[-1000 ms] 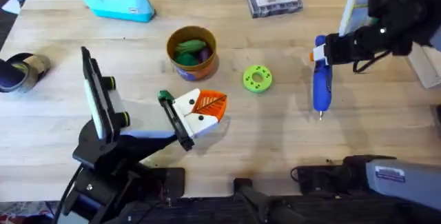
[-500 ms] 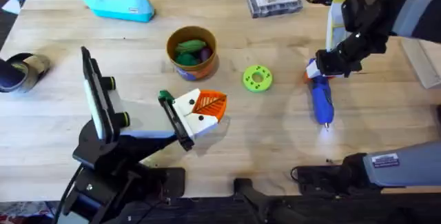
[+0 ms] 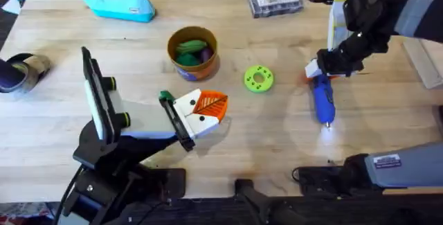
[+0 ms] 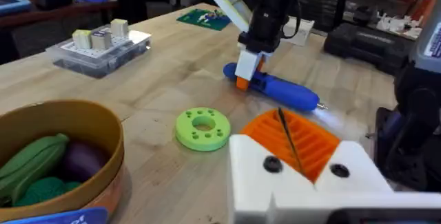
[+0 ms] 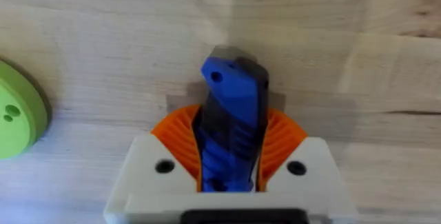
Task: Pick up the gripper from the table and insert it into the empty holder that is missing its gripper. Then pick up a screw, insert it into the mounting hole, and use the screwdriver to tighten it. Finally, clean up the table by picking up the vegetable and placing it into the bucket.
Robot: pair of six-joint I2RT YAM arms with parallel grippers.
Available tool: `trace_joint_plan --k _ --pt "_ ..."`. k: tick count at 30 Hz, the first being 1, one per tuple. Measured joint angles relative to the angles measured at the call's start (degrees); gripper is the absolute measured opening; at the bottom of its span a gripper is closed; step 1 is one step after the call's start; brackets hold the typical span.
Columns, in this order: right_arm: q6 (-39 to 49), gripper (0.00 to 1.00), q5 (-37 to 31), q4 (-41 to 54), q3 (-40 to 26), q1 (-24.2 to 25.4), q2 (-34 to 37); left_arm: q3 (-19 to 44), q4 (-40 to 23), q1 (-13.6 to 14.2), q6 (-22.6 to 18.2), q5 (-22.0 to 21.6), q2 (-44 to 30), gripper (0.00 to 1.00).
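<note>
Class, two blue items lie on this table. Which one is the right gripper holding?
The screwdriver, the darker blue pen-shaped tool at the table's right side, clamped between the right gripper's orange pads. The light-blue pouch lies untouched at the far left.

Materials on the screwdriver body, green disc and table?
Screwdriver: looks like glossy blue moulded plastic, with highlights along the barrel. Green disc: likely matte plastic, possibly 3D-printed, uniform colour with holes. Table: light wood, visible grain and plank seams, satin finish.

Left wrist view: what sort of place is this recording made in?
Probably a robotics lab or workshop. A wooden workbench carries a clear parts box and a blue screwdriver, and cluttered benches with equipment stand in the room behind.
</note>
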State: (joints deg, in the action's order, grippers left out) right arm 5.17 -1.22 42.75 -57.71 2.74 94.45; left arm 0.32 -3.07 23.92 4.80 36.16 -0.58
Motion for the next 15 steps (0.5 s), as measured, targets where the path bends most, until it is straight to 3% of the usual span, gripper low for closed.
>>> trace_joint_plan --k 4,15 --pt "0.0 0.343 -0.2 -0.4 0.0 0.0 0.0 0.0 0.0 0.0 0.0 0.0 0.0 0.018" --pt "0.0 0.171 -0.9 -0.9 -0.2 0.0 0.0 0.0 0.0 0.0 0.0 0.0 0.0 0.018"
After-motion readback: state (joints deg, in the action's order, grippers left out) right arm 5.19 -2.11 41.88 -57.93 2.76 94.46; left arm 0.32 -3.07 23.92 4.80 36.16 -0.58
